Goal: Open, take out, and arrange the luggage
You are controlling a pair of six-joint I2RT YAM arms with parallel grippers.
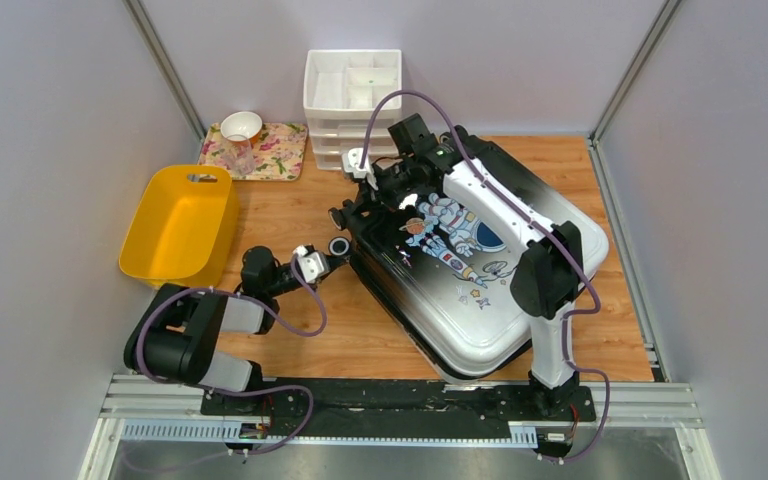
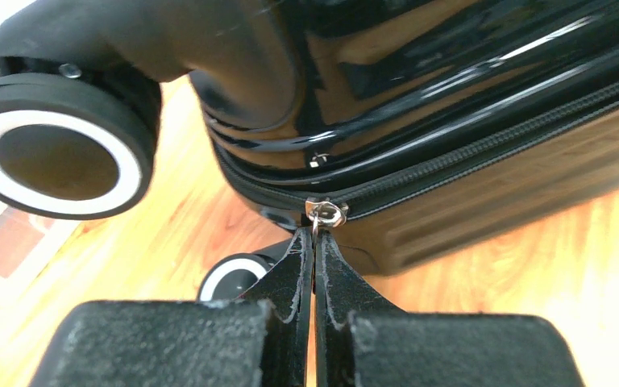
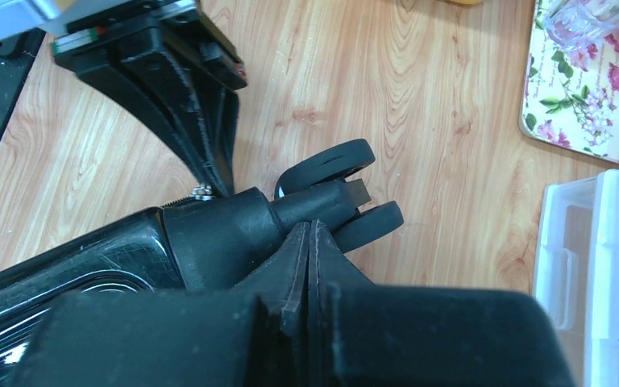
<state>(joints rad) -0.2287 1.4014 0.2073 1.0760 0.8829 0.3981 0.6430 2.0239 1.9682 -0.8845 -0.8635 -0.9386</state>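
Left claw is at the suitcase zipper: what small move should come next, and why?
Probably slide the left claw along the zipper track, dragging the zipper pull it is shut on: the luggage looks zipped closed beside it.

left pincer [image 2: 315,235] pinching zipper pull [image 2: 326,213], black luggage [image 2: 451,89]

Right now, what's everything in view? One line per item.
suitcase: 1, white-to-black with astronaut print, lying closed on the table, centre-right
zipper pull: 1, silver, on the suitcase's side seam
casters: 2 seen, black, at the suitcase's left end
bin: 1, yellow, left of the suitcase
drawer organizer: 1, white, far edge
tray: 1, floral, left of the organizer
bowl: 1, white, on the tray
glass: 1, clear, on the tray
table: 1, wood
left gripper: shut on the zipper pull
right gripper: shut, at the caster corner
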